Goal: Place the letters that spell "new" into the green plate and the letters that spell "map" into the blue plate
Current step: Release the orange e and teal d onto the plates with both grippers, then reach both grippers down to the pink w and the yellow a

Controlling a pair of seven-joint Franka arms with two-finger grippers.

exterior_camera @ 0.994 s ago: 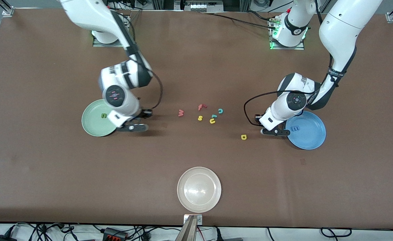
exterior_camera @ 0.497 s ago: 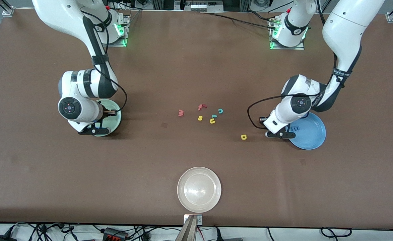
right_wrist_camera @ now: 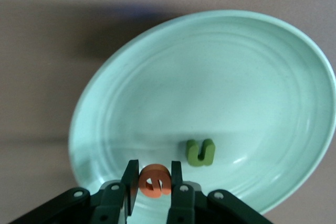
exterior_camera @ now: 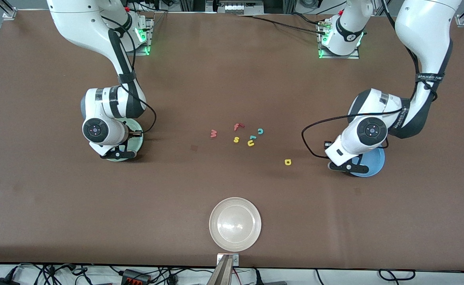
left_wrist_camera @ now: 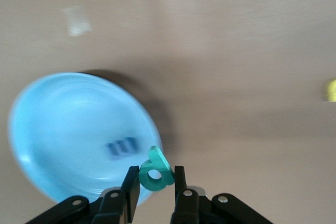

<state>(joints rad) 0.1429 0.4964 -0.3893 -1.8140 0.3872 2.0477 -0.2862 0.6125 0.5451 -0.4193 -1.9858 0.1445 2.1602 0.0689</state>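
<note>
My right gripper (exterior_camera: pixel 117 152) hangs low over the green plate (exterior_camera: pixel 137 143), shut on the orange "e" (right_wrist_camera: pixel 155 181). The green "n" (right_wrist_camera: pixel 200 152) lies in that plate (right_wrist_camera: pixel 210 72). My left gripper (exterior_camera: pixel 348 166) is over the edge of the blue plate (exterior_camera: pixel 375 164) and is shut on the teal "p" (left_wrist_camera: pixel 155 172). The blue "m" (left_wrist_camera: pixel 122 147) lies in this plate (left_wrist_camera: pixel 58 124). The dull-red "w" (exterior_camera: pixel 213 133) sits mid-table, and the yellow "a" (exterior_camera: pixel 287 162) lies between the letter cluster and the blue plate.
Mid-table, beside the "w", lie a red "f" (exterior_camera: pixel 237 126), a yellow "s" (exterior_camera: pixel 236 139), a teal "c" (exterior_camera: pixel 260 131), a yellow "u" (exterior_camera: pixel 250 143) and a small teal piece (exterior_camera: pixel 252 137). A whitish-beige plate (exterior_camera: pixel 235 224) stands near the front edge.
The right gripper swung from beside the green plate to over it, carrying the "e". The left gripper moved with the "p" over the blue plate's edge.
</note>
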